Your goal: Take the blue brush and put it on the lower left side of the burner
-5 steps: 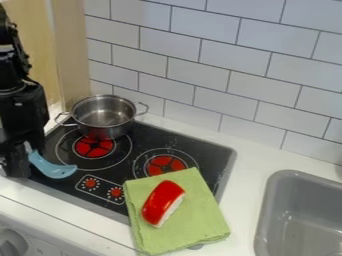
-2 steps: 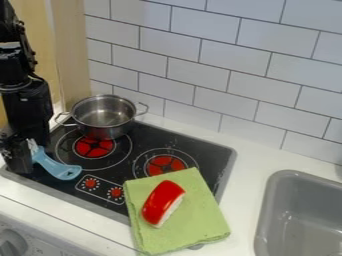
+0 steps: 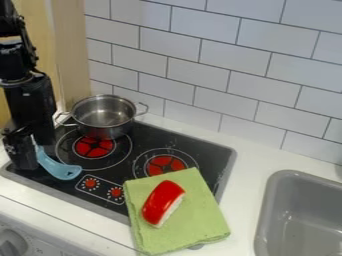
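Well, the black two-finger pincer (image 3: 34, 152) hangs low over the left side of the black glass cooktop (image 3: 147, 135), near its edge, on the black robot arm (image 3: 19, 60). Whether it is open or closed, or has a grip on anything, I can't tell from where I stand. The curved light-blue plastic brush (image 3: 61, 170) is right at the pincer, its upper end partly hidden there. The rounded handle end slants out from the pincer towards the cooktop's two small red dials (image 3: 90, 183), over the lower left part of the hob. I can't make out whether the brush touches the glass.

To the right of the pincer is the left red burner (image 3: 92, 147), and farther right the second red burner (image 3: 165, 162). Behind and to the right of the pincer stands an upright shiny metal pot with two loop handles (image 3: 102, 122). Well apart from the pincer, nearer to me and to the right, a folded light-green cloth (image 3: 194, 220) overlaps the cooktop and the white counter (image 3: 240, 150), with a curved red and white object (image 3: 161, 201) lying on it. The grey sink (image 3: 263, 210) is farthest right of the pincer.
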Controlling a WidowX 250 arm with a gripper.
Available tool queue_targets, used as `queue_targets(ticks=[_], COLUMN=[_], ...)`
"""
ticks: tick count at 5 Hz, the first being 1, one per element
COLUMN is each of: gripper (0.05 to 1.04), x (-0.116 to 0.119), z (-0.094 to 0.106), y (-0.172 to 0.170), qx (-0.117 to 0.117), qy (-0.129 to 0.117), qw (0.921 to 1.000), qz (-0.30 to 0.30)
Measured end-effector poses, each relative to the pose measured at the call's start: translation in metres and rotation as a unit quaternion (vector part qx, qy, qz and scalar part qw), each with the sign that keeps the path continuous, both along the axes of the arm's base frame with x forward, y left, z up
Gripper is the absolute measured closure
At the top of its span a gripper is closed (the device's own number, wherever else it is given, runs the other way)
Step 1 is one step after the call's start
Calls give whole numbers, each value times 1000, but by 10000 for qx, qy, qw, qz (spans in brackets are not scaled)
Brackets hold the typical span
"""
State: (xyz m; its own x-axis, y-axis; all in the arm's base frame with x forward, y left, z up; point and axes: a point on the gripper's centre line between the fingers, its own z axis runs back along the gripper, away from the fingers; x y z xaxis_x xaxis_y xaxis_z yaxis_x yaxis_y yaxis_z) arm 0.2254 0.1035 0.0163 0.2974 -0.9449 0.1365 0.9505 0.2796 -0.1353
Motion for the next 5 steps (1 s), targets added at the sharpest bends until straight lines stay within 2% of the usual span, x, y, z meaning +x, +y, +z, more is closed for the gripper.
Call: queue_targets(ticks=[1,2,3,5], gripper=[85,85,85,85], x=[3,3,3,4], z=[24,47,72,73], y=[1,-3,-6,-8], qx=[61,0,250,258], qy=[-142,-335,-610,-630], qw=[9999,9994,9977,9975], qz=[-28,-97,-162,-201])
